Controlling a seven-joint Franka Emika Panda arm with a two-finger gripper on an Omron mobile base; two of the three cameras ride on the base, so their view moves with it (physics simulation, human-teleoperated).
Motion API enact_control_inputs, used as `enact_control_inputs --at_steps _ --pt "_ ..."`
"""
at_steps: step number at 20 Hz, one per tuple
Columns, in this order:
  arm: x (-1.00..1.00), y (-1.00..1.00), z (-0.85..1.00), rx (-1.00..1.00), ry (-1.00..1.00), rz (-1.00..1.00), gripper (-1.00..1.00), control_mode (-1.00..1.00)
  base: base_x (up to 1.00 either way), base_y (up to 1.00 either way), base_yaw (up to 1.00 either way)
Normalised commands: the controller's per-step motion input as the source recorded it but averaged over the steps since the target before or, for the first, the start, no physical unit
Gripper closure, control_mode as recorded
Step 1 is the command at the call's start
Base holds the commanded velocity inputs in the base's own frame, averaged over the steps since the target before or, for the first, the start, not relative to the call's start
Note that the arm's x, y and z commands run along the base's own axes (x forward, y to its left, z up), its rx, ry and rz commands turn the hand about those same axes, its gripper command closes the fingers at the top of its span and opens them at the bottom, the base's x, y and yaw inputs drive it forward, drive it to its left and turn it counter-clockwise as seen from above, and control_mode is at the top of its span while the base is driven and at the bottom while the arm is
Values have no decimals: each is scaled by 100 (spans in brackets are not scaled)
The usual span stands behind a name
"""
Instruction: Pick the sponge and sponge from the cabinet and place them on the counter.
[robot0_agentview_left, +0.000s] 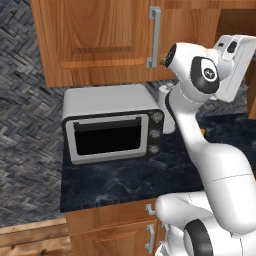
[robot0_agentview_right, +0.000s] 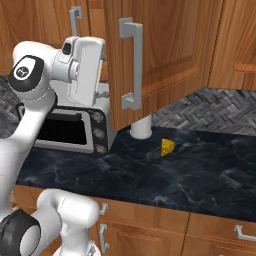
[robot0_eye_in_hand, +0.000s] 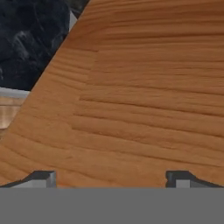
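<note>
on the counter (robot0_agentview_right: 200, 175) a cheese wedge (robot0_agentview_right: 167, 147), gripper (robot0_eye_in_hand: 111, 179) spread before wood

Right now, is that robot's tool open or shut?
Open: the tool shows two dark fingertips set wide apart against an orange-brown wooden cabinet panel, gripping nothing.

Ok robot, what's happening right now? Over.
Gripper open, empty, close against wood. Cabinet door ajar; no sponges visible. Cheese wedge sits on counter. Over.

I am in a rendered kitchen: wooden wall cabinet (robot0_agentview_left: 100, 40) across the top of the frame, silver microwave (robot0_agentview_left: 112, 125) at centre on a dark marbled counter (robot0_agentview_left: 125, 182), drawer fronts (robot0_agentview_right: 210, 227) below, herringbone grey tiled wall (robot0_agentview_left: 25, 125) at left.
</note>
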Motion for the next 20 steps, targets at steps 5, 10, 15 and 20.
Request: enact_control_inputs --at_steps 5,10,15,20 --pt "2 -37 -7 0 -1 -7 -100 -100 0 0 0" --pt "-17 -44 0 0 -7 -6 -100 -100 0 0 0" --pt "-26 -47 0 0 -13 -3 -100 -100 0 0 0" --pt "-13 -57 0 1 -13 0 -100 -100 0 0 0"
